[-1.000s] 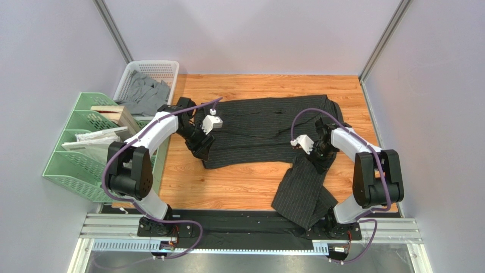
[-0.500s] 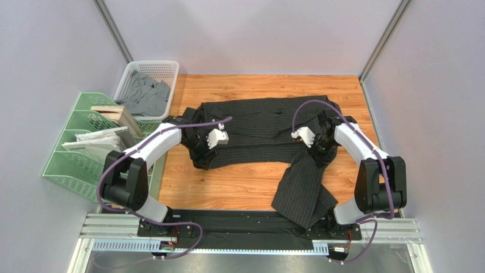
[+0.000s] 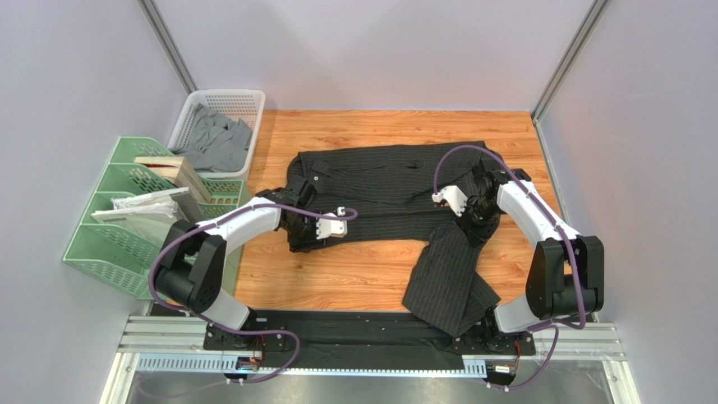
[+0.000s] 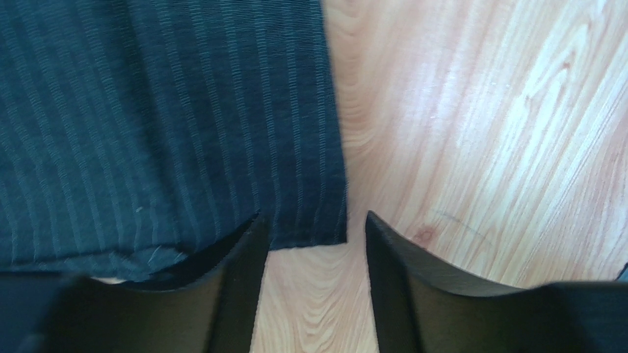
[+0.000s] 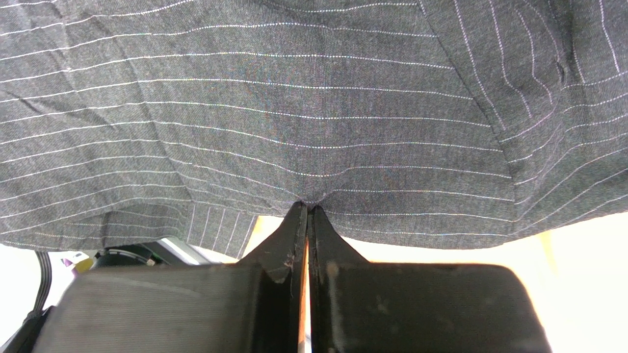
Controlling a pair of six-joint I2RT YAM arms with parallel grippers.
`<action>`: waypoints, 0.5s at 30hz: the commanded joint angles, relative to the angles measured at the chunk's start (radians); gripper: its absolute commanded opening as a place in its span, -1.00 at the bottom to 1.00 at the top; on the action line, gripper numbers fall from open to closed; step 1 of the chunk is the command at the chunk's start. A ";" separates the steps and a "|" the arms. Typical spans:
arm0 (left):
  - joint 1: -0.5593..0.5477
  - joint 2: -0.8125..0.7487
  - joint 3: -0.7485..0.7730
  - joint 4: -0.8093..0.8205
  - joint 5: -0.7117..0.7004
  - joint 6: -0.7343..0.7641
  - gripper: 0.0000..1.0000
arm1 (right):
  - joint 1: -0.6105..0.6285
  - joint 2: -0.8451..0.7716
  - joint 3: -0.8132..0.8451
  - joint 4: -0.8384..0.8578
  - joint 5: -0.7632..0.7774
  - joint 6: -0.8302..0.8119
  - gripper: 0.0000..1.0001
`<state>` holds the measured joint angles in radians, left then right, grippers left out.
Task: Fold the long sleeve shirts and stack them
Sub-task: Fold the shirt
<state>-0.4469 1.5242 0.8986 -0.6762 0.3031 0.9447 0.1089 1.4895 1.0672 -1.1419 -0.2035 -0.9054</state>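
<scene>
Pale lilac walls enclose a wooden tabletop [image 3: 371, 278], across whose far half the long sleeve shirt [image 3: 388, 189] is spread. One sleeve [image 3: 447, 286] is trailed toward the near right edge.

Compared with a second ago, the left arm is lowered and is now low over the shirt's near left hem. In the left wrist view the left gripper [image 4: 313, 220] is seen with its jaws apart, though narrower than before. A corner of the hem [image 4: 324, 228] is framed between them and not yet pinched.

The right gripper [image 5: 307, 209] is hardly moved. Its jaws are together and clamped on a puckered bit of the shirt's right side, just far of where the sleeve begins.

From this it is judged that a second hold is being set up. With both sides held, the first fold could be begun. No fold is judged to be made yet. A basket [image 3: 253, 94] of grey cloth is left untouched at the far left.
</scene>
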 commanded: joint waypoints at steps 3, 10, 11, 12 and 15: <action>-0.033 -0.001 -0.047 0.041 -0.022 0.108 0.05 | 0.000 -0.055 0.028 -0.033 -0.033 0.011 -1.00; -0.039 -0.004 -0.075 0.018 -0.056 0.146 -0.54 | 0.000 -0.092 0.008 -0.056 -0.045 0.014 -1.00; -0.039 -0.013 -0.079 0.017 -0.058 0.135 -0.87 | 0.000 -0.098 0.002 -0.065 -0.047 0.013 -1.00; -0.039 -0.039 -0.092 0.017 -0.056 0.128 -1.00 | 0.000 -0.104 -0.001 -0.071 -0.051 0.013 -1.00; -0.036 -0.113 -0.122 0.009 -0.048 0.118 -1.00 | 0.002 -0.129 0.007 -0.108 -0.068 0.014 -1.00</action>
<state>-0.4828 1.5059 0.8146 -0.6491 0.2409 1.0512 0.1089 1.4162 1.0649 -1.1912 -0.2272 -0.9020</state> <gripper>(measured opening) 0.006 0.004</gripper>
